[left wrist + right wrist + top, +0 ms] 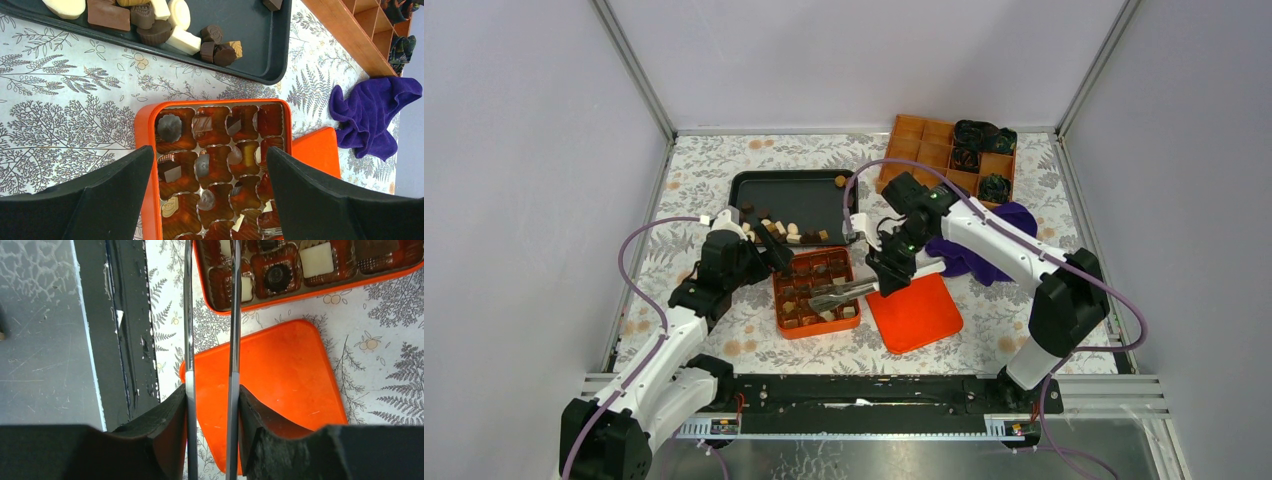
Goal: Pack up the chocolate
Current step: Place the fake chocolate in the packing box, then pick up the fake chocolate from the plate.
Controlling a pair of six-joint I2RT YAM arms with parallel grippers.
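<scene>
Plainly, what matters is that the loose chocolate [779,228] lies on the black tray [824,185] just beyond the far edge of the orange box [784,305], on the box's left half. My left hand [769,245] hangs over that far-left corner, spread wide and holding nothing, so I judge it the nearer one. My right hand [889,265] sits off the box's right side, clamped on a pair of metal tongs [834,296]. Their long axis runs leftward across the middle rows of the box, and I cannot tell whether the tips carry a piece. Several cells of the box hold pieces; a few on its right column look free. The lid [914,312] lies flat just right of the box, and the purple cloth [984,250] lies beyond the lid. The patterned surface [994,320] is flat, with open room left of the box.
</scene>
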